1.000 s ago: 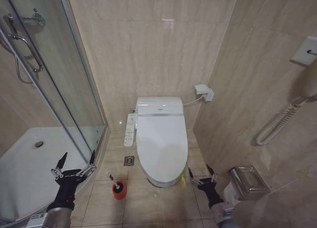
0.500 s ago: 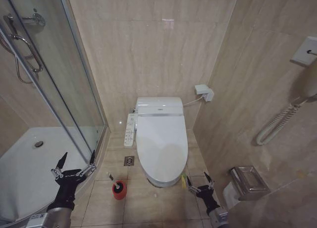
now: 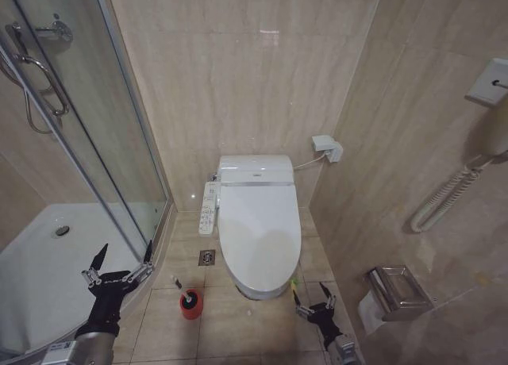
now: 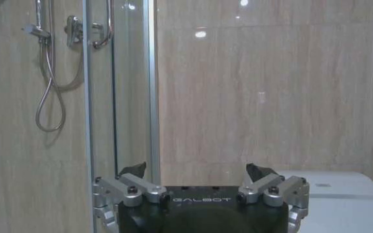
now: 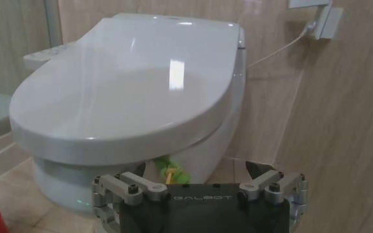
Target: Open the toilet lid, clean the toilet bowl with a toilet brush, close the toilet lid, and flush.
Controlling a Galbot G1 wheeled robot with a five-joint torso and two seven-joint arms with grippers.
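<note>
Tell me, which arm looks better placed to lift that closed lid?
Probably the right. Its open right gripper sits low beside the toilet lid, near the green-and-yellow tab. The open left gripper hangs by the shower door, farther away.

Right gripper [image 3: 314, 307] shifted leftward and lower in the head view, away from the wall-mounted paper holder [image 3: 399, 290], now just beside the front rim of the toilet lid [image 3: 258, 236] and close to the green-and-yellow tab [image 3: 294, 284]. Fingers spread apart, empty.
</note>
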